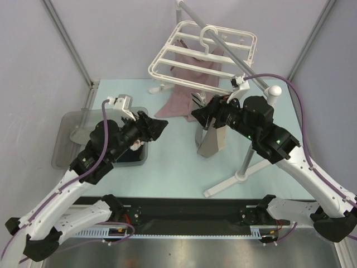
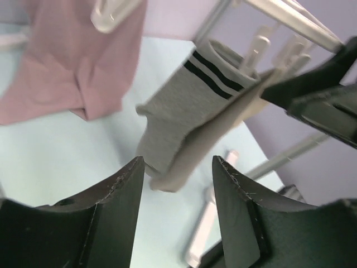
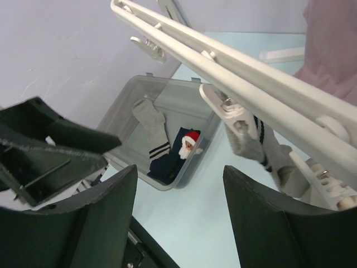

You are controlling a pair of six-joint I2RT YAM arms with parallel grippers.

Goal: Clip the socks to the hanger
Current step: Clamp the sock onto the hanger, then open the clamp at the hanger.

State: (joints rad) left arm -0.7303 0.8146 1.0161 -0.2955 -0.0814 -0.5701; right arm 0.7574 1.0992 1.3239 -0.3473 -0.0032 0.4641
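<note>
The white hanger (image 1: pixel 201 50) hangs at the back, and its bars cross the right wrist view (image 3: pixel 223 61). A light grey sock with black stripes (image 1: pixel 212 139) hangs from one of its clips (image 3: pixel 228 109); it also shows in the left wrist view (image 2: pixel 184 111). My left gripper (image 1: pixel 159 127) is open and empty, just left of the hanging sock. My right gripper (image 1: pixel 201 114) is open and empty beside the sock's top, below the frame. Another grey sock (image 3: pixel 150 120) and a navy Santa sock (image 3: pixel 181 156) lie in the bin.
The grey bin (image 1: pixel 131 163) sits under my left arm. A mauve-pink cloth (image 1: pixel 184 95) hangs from the hanger. The grey pole stand (image 1: pixel 245 162) rises at the right, its feet on the table.
</note>
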